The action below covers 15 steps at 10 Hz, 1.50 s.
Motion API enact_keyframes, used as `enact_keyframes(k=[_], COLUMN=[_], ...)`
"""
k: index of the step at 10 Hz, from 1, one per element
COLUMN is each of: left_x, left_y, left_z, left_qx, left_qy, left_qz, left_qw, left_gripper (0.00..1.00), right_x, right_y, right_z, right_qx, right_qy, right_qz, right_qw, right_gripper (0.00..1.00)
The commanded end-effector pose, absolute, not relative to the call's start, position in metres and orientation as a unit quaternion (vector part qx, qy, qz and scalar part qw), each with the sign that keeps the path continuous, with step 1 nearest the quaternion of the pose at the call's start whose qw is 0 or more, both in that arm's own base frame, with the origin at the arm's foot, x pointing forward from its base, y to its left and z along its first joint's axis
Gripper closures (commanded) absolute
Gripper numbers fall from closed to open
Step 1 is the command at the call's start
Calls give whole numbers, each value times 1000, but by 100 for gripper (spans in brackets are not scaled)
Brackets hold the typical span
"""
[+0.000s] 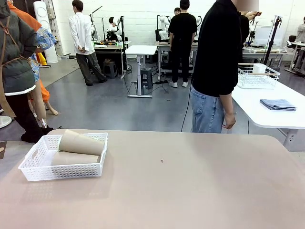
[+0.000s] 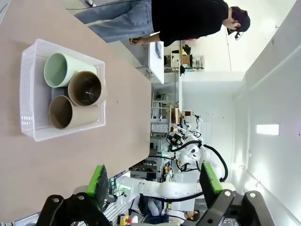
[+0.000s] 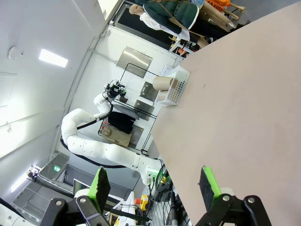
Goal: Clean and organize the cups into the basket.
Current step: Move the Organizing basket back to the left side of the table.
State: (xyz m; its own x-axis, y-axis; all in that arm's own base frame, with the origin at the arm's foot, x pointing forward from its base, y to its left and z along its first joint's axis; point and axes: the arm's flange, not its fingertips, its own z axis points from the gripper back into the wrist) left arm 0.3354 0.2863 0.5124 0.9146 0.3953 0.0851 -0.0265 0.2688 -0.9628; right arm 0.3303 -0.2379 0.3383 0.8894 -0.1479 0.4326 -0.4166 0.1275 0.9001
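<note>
Basket (image 2: 28, 89) near table (image 1: 190, 191) edge held three cups (image 2: 84, 88) lying stacked; both claws, left (image 2: 153, 186) and right (image 3: 155, 186), gaped empty; top cup risked rolling out if jostled.

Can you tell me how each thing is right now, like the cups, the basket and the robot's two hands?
Tan cups: two, lying on their sides in the basket.
Mint green cup: lying on its side in the basket, beside the tan ones.
Basket: on the table, holding three cups.
Left gripper: open, holding nothing.
Right gripper: open, holding nothing.
</note>
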Motion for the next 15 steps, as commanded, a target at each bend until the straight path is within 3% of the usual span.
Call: enact_keyframes(k=[1,15], left_x=[336,335], left_y=[289,289], left_z=[508,509], left_qx=[-594,-590], left_qy=[-172,-156], left_qz=[136,140], left_qw=[774,780], left_gripper=[0,0], right_x=[330,330], right_y=[-238,-238], right_z=[339,339], right_qx=[653,653], right_qy=[-217,-217], right_qz=[94,94], right_qw=[719,719], right_gripper=[0,0])
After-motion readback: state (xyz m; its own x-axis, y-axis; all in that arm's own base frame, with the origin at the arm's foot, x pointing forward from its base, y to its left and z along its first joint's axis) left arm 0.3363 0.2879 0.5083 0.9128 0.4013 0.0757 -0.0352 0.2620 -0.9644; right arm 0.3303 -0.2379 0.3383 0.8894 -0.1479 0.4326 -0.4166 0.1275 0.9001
